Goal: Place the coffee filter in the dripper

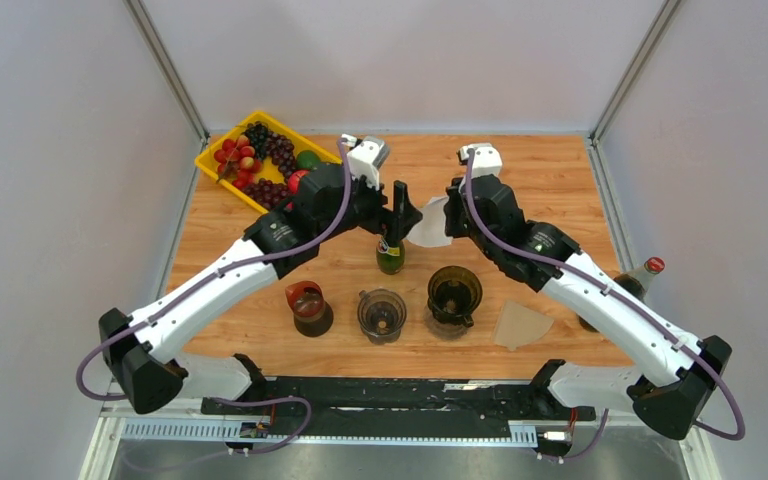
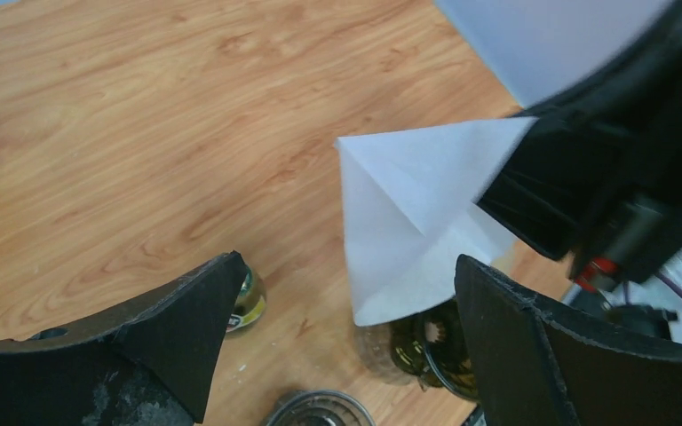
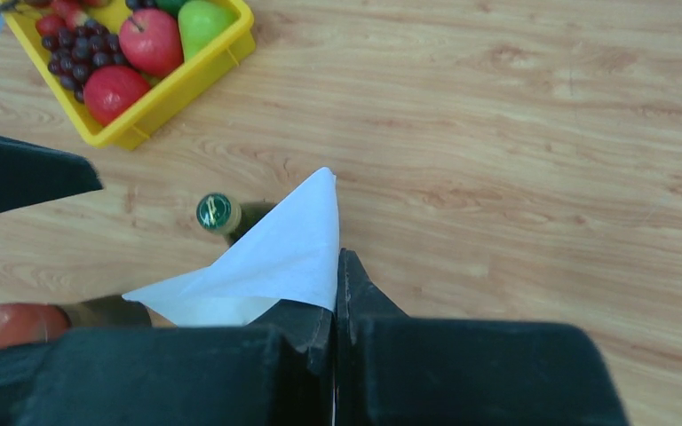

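Pinched by one edge in the pressed-together jaws of the right gripper (image 3: 338, 288): white folded paper coffee filter (image 3: 271, 262), aloft above the wooden table (image 1: 550, 180), not yet in any dripper. Facing it, left gripper (image 2: 346, 266) with jaws spread wide, filter hanging in the gap ahead of them, seemingly touching neither.

Probably the step of opening the folded cone. Close the left jaws gently on a single outer layer, never both. Draw apart slowly, to avoid tearing or creasing the paper. Then lower point-first into the dark amber translucent dripper (image 1: 454, 293), apparently the nearest one below. Steer clear of the green glass bottle (image 1: 390, 256) standing just beside that path. Let go only once seated against the dripper wall.

As for writing: nothing legible. Faint mark on the bottle's green cap in the right wrist view, too small to read. No brand readable on arms or drippers.
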### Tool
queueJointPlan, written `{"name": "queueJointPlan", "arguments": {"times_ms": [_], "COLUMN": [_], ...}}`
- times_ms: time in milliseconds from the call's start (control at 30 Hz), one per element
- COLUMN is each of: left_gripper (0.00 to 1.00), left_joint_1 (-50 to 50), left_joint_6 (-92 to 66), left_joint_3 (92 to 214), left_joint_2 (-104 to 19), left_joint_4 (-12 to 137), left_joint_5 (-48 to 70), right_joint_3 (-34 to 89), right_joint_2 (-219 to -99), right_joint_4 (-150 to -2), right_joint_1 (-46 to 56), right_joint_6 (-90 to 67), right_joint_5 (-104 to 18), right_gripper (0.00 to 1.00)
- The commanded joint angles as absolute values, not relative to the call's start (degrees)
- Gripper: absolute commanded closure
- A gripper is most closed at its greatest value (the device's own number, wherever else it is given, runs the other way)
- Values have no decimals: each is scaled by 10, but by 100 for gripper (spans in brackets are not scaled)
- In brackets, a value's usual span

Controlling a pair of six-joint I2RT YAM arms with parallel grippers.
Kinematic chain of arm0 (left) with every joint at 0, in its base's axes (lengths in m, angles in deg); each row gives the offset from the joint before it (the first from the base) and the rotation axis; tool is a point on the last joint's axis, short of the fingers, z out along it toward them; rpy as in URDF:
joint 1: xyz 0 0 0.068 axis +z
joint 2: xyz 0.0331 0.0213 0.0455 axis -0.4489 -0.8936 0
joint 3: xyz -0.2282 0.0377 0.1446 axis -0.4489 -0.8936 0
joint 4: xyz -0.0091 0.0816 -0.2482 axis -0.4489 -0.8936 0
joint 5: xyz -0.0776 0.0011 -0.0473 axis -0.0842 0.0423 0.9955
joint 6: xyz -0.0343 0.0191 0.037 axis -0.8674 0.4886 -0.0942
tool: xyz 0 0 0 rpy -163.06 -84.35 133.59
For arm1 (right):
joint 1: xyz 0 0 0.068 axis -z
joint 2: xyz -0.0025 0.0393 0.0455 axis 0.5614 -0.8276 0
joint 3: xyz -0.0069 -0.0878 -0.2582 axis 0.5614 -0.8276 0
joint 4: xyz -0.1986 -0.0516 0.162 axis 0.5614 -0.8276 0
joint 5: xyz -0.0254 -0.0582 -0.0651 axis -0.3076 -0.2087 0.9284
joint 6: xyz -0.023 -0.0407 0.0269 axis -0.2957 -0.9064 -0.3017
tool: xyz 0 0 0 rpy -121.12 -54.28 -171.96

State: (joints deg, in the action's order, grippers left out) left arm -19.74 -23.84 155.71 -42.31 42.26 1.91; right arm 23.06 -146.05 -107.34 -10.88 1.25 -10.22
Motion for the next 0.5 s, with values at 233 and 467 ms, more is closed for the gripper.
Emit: {"name": "queueJointPlan", "arguments": {"times_ms": [233, 467], "left_gripper": [0, 0], "left_joint_1": [-197, -179], "left_joint_6": [-173, -191], "left_joint_3": [1473, 1487], "left_joint_2": [-274, -326], "left_joint_4": [508, 482], "left_joint_5": [28, -57], "right_joint_3": [319, 346], "right_joint_2": [-1438, -1426], "right_joint_4": [-1324, -1441], "right_joint_1": [-68, -61], "right_joint_6": [73, 88], "right_joint_5": [-266, -337], "right_gripper": [100, 100]}}
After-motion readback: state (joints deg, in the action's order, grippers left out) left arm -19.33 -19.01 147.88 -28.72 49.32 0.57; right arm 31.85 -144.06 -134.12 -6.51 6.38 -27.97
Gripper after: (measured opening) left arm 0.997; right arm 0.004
